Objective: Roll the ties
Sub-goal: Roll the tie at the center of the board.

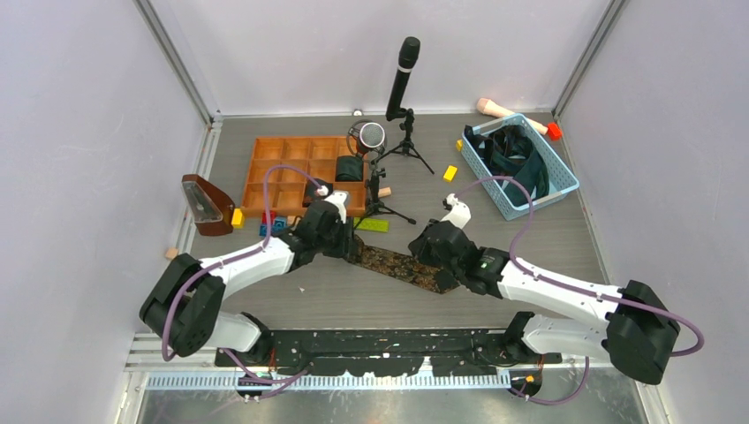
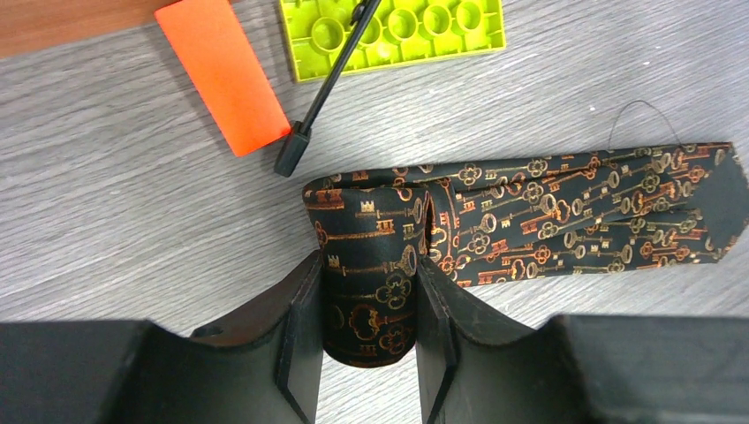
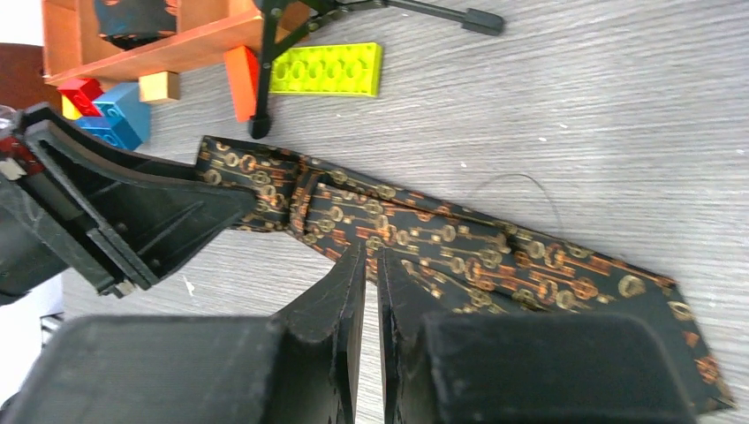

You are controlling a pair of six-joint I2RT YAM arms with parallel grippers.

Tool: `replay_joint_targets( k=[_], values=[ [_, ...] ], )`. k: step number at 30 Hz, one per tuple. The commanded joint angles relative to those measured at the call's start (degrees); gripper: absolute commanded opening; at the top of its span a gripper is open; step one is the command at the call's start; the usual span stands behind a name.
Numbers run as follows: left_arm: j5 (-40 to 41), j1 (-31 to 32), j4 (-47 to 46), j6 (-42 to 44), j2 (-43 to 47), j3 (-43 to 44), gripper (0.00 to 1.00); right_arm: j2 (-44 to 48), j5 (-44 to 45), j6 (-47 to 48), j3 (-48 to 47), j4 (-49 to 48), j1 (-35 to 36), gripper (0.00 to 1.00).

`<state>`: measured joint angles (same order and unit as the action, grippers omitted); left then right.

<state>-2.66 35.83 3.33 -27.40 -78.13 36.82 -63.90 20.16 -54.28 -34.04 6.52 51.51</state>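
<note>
Left wrist view: the left claw [image 2: 366, 283] is closed on the rolled end of the tie [image 2: 565, 221], a loose first turn between its fingers. The unrolled length lies flat on the worktop [image 2: 132, 194], its long axis running toward the right arm. The right claw [image 3: 371, 265] sits narrow over mid-length; I cannot tell whether it pinches fabric. The tie is black with gold-brown keys and one stray thread.

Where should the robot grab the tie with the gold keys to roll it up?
Grab the tie at its coiled end, from above, one finger on each face of the coil, as the left gripper does. That end stands up in a loop; the rest lies flat and thin.
</note>
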Motion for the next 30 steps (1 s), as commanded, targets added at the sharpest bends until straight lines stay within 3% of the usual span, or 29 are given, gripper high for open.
replay_joint_targets(
  k=[1,30],
  values=[
    [6.13,1.58,5.42,2.88,1.05,3.24,0.38,3.03,4.48,0.34,1.02,2.53,-0.22,0.17],
    [35.67,17.22,21.85,4.11,-10.28,16.26,0.38,10.37,9.42,2.51,1.44,9.6,-0.2,0.19]
  ],
)
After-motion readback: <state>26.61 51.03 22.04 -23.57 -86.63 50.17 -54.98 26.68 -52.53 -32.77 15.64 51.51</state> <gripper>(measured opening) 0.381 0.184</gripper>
